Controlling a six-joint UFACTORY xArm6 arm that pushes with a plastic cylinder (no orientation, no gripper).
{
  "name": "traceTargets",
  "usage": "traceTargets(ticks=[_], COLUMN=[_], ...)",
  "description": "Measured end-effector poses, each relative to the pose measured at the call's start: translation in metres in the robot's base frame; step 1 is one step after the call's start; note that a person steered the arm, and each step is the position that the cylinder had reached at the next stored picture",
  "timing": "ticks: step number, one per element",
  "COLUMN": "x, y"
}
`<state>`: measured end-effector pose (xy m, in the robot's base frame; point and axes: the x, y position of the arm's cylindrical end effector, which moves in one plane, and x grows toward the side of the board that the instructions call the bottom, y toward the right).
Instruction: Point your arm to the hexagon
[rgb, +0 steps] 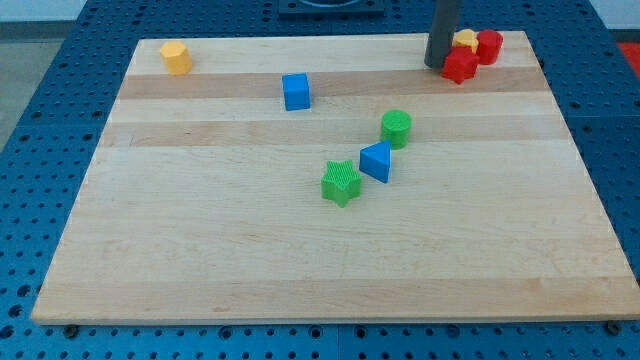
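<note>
A yellow hexagon block (176, 57) sits near the board's top left corner. My tip (437, 64) is at the view's top right, far from the hexagon, touching or just left of a red star-like block (460, 67). Behind that block are a red cylinder (488, 46) and a partly hidden yellow block (465, 39). A blue cube (296, 91) lies between the hexagon and my tip, a little lower.
A green cylinder (396, 128), a blue triangular block (376, 161) and a green star (341, 183) form a diagonal cluster near the middle of the wooden board (200, 250). A blue perforated table (40, 120) surrounds the board.
</note>
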<state>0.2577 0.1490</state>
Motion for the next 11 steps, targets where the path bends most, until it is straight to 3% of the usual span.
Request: traceTargets(ticks=[1,3,5,7,11], x=[0.0,0.002,-0.006,-0.066,-0.065], y=[-0.002,-0.122,-0.203,-0.241,-0.379])
